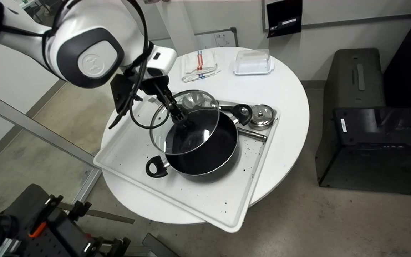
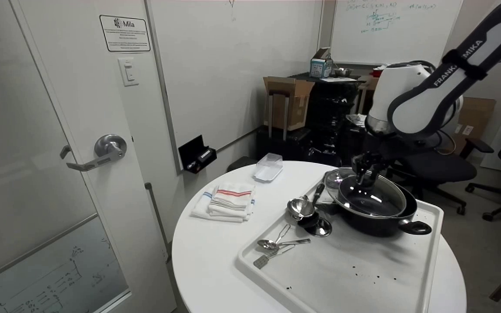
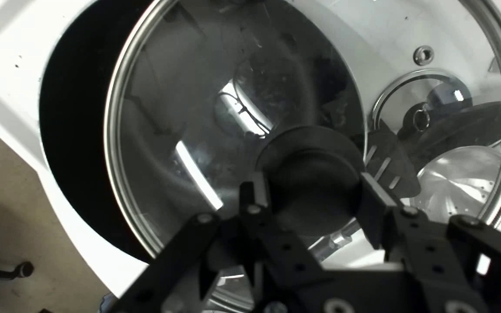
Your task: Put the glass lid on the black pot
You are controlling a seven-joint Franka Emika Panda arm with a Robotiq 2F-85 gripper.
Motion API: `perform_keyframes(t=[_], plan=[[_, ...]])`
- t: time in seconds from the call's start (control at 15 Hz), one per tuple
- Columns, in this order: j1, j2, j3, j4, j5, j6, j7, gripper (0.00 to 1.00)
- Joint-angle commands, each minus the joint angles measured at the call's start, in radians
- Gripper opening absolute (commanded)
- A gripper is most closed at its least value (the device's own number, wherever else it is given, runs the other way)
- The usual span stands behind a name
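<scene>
My gripper [image 3: 314, 191] is shut on the black centre knob [image 3: 315, 169] of the glass lid [image 3: 215, 126]. In an exterior view the lid [image 1: 193, 137] overlaps the black pot [image 1: 219, 153] off-centre, leaving its lower-right part uncovered. The gripper [image 1: 181, 118] is above the pot's upper-left side there. In an exterior view the lid [image 2: 376, 198] sits left of centre over the pot [image 2: 374, 225], held by the gripper [image 2: 365, 177]. In the wrist view the pot's black interior [image 3: 72, 130] shows uncovered on the left. I cannot tell whether the lid touches the rim.
The pot stands on a white tray [image 1: 205, 203] on a round white table [image 1: 291, 107]. Shiny metal cookware [image 1: 262, 116] lies close to the pot, and small utensils [image 2: 276, 245] lie on the tray. Folded towels [image 2: 228, 202] and a clear plastic box [image 2: 269, 167] stand beyond the tray.
</scene>
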Motion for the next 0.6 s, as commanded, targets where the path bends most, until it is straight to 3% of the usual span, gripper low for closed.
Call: perform_keyframes(t=[0.0, 0.53], plan=[[-0.007, 0.036, -0.011, 0.071, 0.031, -0.053, 0.036, 0.25], [-0.031, 0.063, -0.023, 0.109, 0.071, -0.104, 0.072, 0.25]])
